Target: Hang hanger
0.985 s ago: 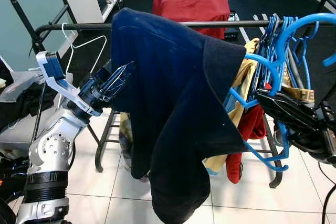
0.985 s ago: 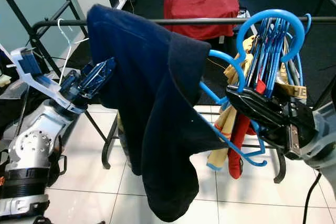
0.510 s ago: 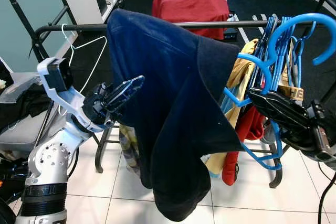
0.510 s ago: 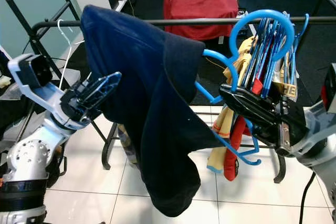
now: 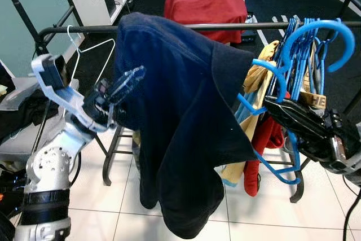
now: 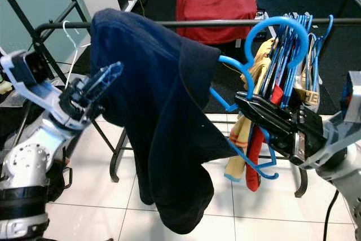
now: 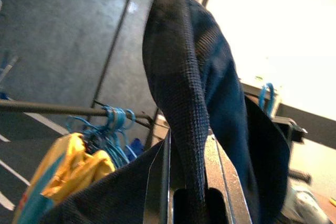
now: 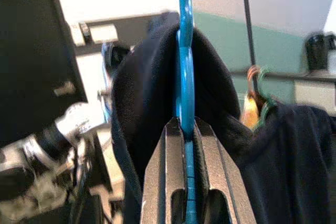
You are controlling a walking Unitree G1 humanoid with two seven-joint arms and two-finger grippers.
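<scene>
Two hands, right hand (image 6: 254, 108) clamping blue hanger (image 6: 248, 83), "HE" tag (image 6: 311, 98)

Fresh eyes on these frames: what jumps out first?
A big dark navy knit sweater fills the middle, draped on a bright blue plastic hanger in front of the black clothes rail. The right gripper is clamped on that hanger's frame, while the left gripper pinches the sweater's left edge. A cluster of spare blue hangers crowds the rail's right end.
</scene>
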